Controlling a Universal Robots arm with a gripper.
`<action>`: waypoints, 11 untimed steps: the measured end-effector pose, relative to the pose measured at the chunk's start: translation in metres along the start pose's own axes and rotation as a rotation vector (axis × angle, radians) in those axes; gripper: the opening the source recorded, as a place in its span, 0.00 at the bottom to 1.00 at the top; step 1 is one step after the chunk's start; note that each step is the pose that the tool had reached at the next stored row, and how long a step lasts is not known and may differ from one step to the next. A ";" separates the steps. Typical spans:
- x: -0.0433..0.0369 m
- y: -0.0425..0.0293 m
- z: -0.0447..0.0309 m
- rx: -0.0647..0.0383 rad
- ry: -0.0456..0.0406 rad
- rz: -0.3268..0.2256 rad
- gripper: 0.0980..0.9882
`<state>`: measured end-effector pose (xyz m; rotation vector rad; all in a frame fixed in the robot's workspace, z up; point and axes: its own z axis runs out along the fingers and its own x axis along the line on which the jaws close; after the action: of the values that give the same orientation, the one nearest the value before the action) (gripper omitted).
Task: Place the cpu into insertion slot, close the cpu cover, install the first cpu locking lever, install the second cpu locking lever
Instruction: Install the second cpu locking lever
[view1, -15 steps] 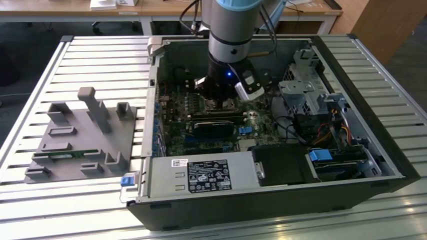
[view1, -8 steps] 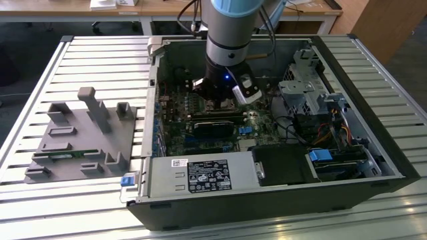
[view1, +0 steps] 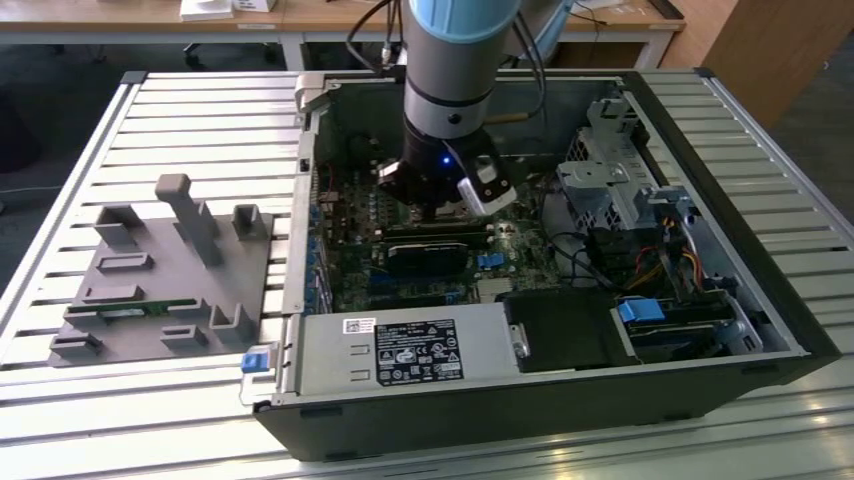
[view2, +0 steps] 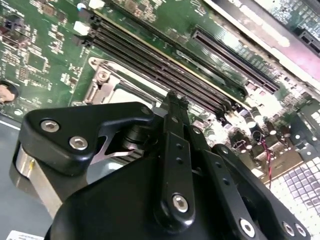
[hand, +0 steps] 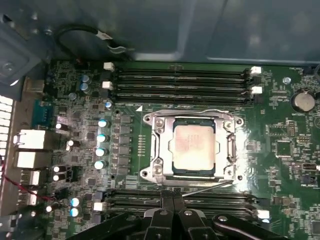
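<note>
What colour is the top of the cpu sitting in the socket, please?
Dull silvery grey, faintly beige; the cpu shows best in the first wrist view.

Arm (view1: 447, 60): pale blue and silver-grey tube. Gripper (view2: 172, 100): matte black linkages, silver hex screws; blue light on wrist.

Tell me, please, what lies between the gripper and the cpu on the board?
In the first wrist view, a thin metal lever and a bank of long dark slots lie between the gripper and the cpu, which sits under its cover.
</note>
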<state>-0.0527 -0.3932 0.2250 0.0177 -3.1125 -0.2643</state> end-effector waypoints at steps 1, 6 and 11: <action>0.0009 -0.0002 0.0008 -0.001 -0.0002 0.000 0.02; 0.0017 -0.0016 0.0084 -0.004 0.0000 0.000 0.02; 0.0019 -0.0045 0.0089 -0.046 -0.0004 -0.001 0.02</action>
<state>-0.0547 -0.3962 0.2155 0.0183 -3.1059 -0.3354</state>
